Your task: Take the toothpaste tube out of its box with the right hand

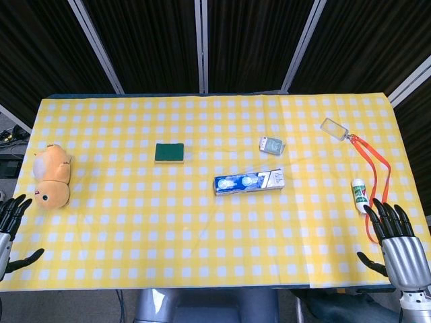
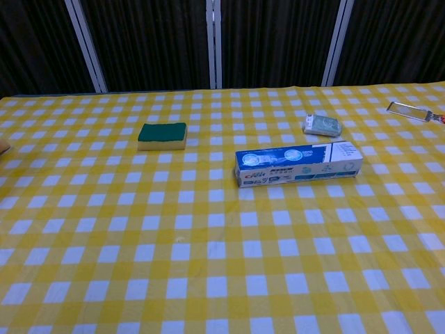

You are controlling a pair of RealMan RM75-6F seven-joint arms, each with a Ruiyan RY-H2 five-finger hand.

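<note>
A blue and white toothpaste box [image 1: 248,182] [image 2: 299,163] lies flat near the middle of the yellow checked table [image 1: 202,242], its long side running left to right. It looks closed; no tube shows. My right hand [image 1: 397,242] hovers at the table's front right corner, fingers spread, holding nothing, well to the right of the box. At the front left edge my left hand [image 1: 12,229] is also spread and holds nothing. Neither hand appears in the chest view.
A green sponge [image 1: 169,153] [image 2: 163,135] lies left of the box. A small clear packet [image 1: 272,145] [image 2: 322,125] sits behind it. A badge holder [image 1: 335,126] with an orange lanyard [image 1: 374,168], a small white bottle [image 1: 360,195] and an orange plush toy [image 1: 52,176] lie further out.
</note>
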